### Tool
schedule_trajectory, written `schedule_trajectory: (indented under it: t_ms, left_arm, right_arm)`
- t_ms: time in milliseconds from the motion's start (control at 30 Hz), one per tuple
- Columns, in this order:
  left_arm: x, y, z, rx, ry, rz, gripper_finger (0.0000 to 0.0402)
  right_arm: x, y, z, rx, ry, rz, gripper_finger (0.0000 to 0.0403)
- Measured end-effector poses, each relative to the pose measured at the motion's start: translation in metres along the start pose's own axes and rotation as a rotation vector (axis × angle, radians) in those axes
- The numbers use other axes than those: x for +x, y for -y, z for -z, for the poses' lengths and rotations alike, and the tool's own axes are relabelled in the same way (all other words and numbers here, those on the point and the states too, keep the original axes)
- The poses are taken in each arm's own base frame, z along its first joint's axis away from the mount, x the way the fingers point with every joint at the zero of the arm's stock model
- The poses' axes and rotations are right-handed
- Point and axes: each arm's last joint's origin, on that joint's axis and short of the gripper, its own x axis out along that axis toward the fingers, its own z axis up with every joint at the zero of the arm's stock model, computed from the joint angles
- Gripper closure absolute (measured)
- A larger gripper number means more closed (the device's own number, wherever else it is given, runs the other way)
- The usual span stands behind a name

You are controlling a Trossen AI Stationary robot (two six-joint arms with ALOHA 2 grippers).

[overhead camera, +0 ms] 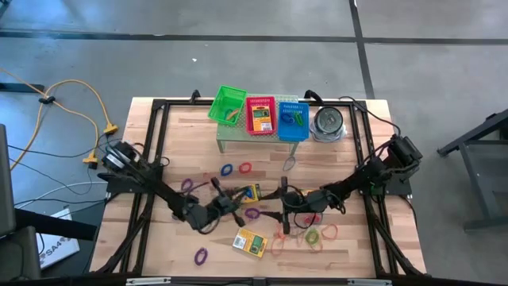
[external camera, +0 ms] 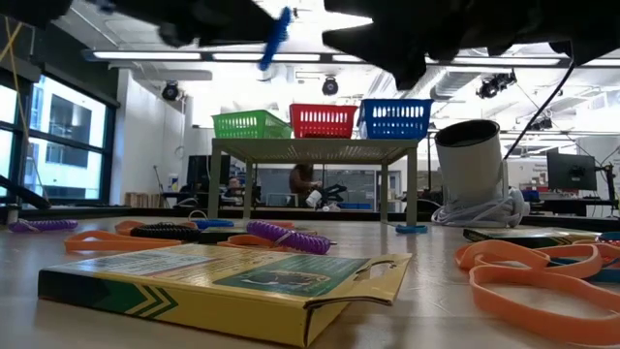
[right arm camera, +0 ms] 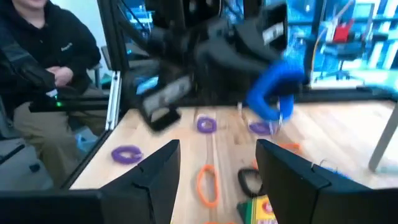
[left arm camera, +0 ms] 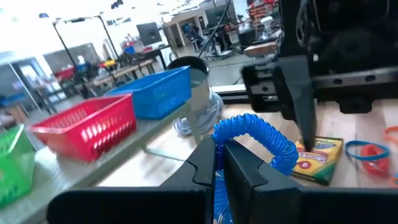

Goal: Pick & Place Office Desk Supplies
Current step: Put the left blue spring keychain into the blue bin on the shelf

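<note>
My left gripper [left arm camera: 219, 163] [overhead camera: 230, 200] is above the table's middle, shut on a blue coiled loop [left arm camera: 258, 134] that also shows in the right wrist view [right arm camera: 273, 90] and the low view [external camera: 276, 37]. My right gripper [right arm camera: 217, 180] [overhead camera: 284, 208] is open and faces the left one from the right, above the table, touching nothing. One crayon box [overhead camera: 251, 193] [left arm camera: 318, 158] lies flat between the two grippers, another [overhead camera: 250, 242] [external camera: 223, 281] lies near the near edge. Purple [overhead camera: 200, 256], orange [overhead camera: 317, 234] and red and blue [overhead camera: 236, 168] loops lie scattered on the wood. My left gripper pinches the blue coiled loop between its two shut fingers [left arm camera: 245, 168], at the loop's lower part [left arm camera: 219, 140]. The rest of the coil arches free beyond the fingertips [left arm camera: 273, 140], lifted clear of the table.
A low grey shelf [overhead camera: 238, 141] at the far side carries a green [overhead camera: 227, 103], a red [overhead camera: 261, 115] and a blue basket [overhead camera: 293, 121]; the silvery tin [overhead camera: 327, 123] stands to its right. A seated person [right arm camera: 43, 68] is beyond the table's left side. A black frame rims the table.
</note>
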Motion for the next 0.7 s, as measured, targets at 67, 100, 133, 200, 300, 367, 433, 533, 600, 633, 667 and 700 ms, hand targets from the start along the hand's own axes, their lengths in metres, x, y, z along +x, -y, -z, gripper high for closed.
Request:
schedule_trajectory:
  t_ms: [67, 100, 133, 200, 300, 367, 433, 533, 600, 633, 667, 700]
  left_arm:
    - [0.006, 0.009, -0.001, 0.052, 0.000, -0.009, 0.0394]
    - [0.007, 0.012, -0.001, 0.078, -0.003, -0.015, 0.0394]
    - [0.008, 0.016, -0.001, 0.100, -0.006, -0.023, 0.0394]
    - [0.009, 0.020, 0.000, 0.133, -0.008, -0.028, 0.0394]
    - [0.010, 0.025, -0.001, 0.156, -0.007, -0.027, 0.0394]
    - [0.009, 0.027, -0.002, 0.179, -0.009, -0.030, 0.0394]
    - [0.008, 0.027, -0.004, 0.192, -0.014, -0.046, 0.0394]
    - [0.008, 0.027, -0.004, 0.199, -0.023, -0.065, 0.0394]
    - [0.009, 0.026, -0.003, 0.201, -0.025, -0.069, 0.0394]
    - [0.011, 0.026, -0.003, 0.204, -0.028, -0.071, 0.0394]
    - [0.012, 0.025, -0.002, 0.206, -0.030, -0.074, 0.0394]
    - [0.013, 0.025, -0.002, 0.214, -0.031, -0.075, 0.0394]
  right_arm:
    - [-0.001, -0.003, -0.003, -0.022, 0.032, -0.006, 0.0204]
    - [-0.002, -0.004, -0.004, -0.032, 0.041, -0.008, 0.0204]
    - [-0.002, -0.005, -0.004, -0.038, 0.045, 0.002, 0.0204]
    - [-0.003, -0.005, -0.005, -0.039, 0.050, 0.045, 0.0204]
    - [-0.004, -0.004, -0.004, -0.026, 0.051, 0.133, 0.0204]
    - [-0.004, -0.003, -0.002, 0.007, 0.048, 0.159, 0.0204]
    - [-0.003, -0.003, -0.001, 0.037, 0.045, 0.150, 0.0204]
    - [-0.002, -0.002, -0.002, 0.053, 0.042, 0.092, 0.0204]
    - [-0.001, 0.000, -0.002, 0.089, 0.043, 0.095, 0.0204]
    - [0.000, 0.003, -0.002, 0.108, 0.046, 0.102, 0.0204]
    - [0.001, 0.005, -0.002, 0.122, 0.045, 0.112, 0.0204]
    - [0.002, 0.008, -0.001, 0.132, 0.036, 0.123, 0.0204]
